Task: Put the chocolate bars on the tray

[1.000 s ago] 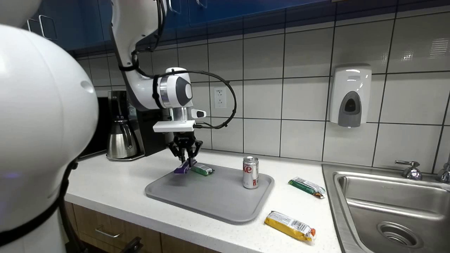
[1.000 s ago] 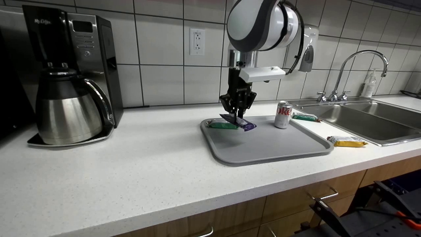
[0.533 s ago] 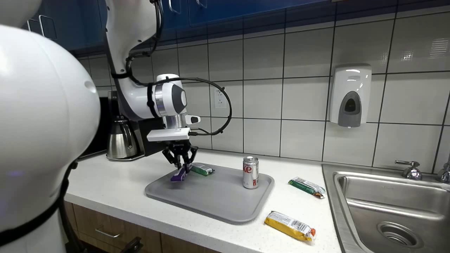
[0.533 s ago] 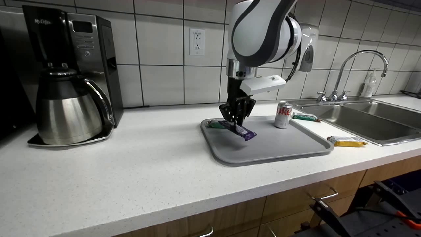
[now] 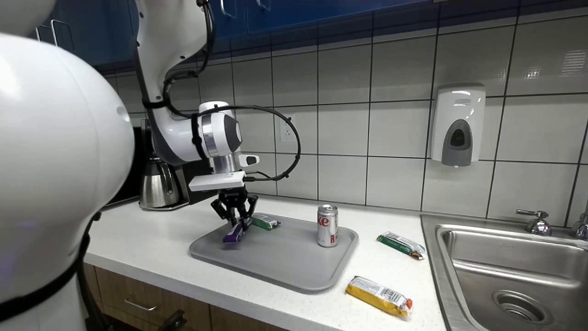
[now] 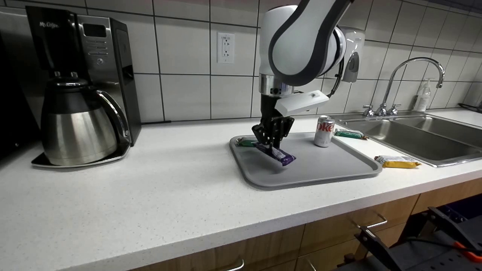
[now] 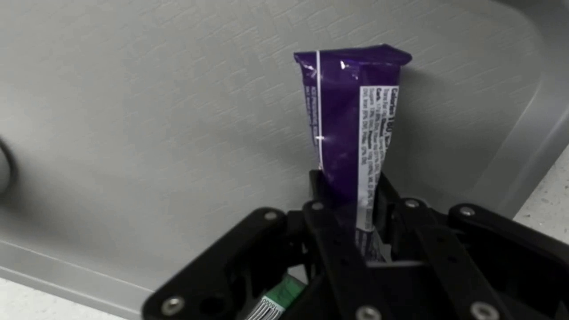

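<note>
My gripper (image 5: 240, 219) is shut on a purple chocolate bar (image 6: 283, 156), low over the left part of the grey tray (image 5: 275, 257). The bar (image 7: 340, 120) stands between both fingers in the wrist view, its middle gripped and one end sticking out. It looks tilted, with a shadow just under its low end. A green bar (image 5: 265, 221) lies on the tray behind it, partly hidden by the gripper in an exterior view (image 6: 246, 142) and the wrist view (image 7: 284, 291). Another green bar (image 5: 400, 245) and a yellow bar (image 5: 377, 295) lie on the counter between tray and sink.
A Diet Coke can (image 5: 327, 226) stands upright on the tray, its edge showing in the wrist view (image 7: 3, 169). A steel sink (image 6: 433, 128) is beyond the loose bars. A coffee maker with a steel carafe (image 6: 77, 124) stands on the counter. A tiled wall (image 5: 399, 128) rises behind.
My gripper has moved down and toward the front of the tray with the purple bar in it. The bar is closer to the tray and more tilted. The other bars have not moved.
</note>
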Controlling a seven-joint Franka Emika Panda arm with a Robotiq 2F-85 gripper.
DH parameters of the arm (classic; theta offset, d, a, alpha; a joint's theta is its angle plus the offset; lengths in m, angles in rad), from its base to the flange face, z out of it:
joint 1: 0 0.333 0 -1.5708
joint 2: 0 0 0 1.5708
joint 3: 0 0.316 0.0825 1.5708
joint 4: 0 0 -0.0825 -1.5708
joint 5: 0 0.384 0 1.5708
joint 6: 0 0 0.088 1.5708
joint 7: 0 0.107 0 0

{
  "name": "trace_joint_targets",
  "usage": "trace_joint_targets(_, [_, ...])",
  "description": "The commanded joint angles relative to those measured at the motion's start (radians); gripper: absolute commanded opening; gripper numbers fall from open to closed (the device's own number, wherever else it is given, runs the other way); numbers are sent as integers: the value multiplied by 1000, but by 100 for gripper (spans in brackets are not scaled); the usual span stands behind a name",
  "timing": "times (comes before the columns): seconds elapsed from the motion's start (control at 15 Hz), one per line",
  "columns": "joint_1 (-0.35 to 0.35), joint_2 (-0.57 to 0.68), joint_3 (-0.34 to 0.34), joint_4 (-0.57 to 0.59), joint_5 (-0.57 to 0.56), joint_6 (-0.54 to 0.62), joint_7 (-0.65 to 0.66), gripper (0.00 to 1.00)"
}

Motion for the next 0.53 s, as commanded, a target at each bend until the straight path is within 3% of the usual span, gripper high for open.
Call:
trace_joint_targets(0.0, [24,-11,-26,-17,-47,13,60,59])
trace_joint_targets(0.33, [19,-43,-24,-25,-31,-9,60,97])
trace_joint_targets(0.47, [32,-59,-47,-22,-63,-30,103,100])
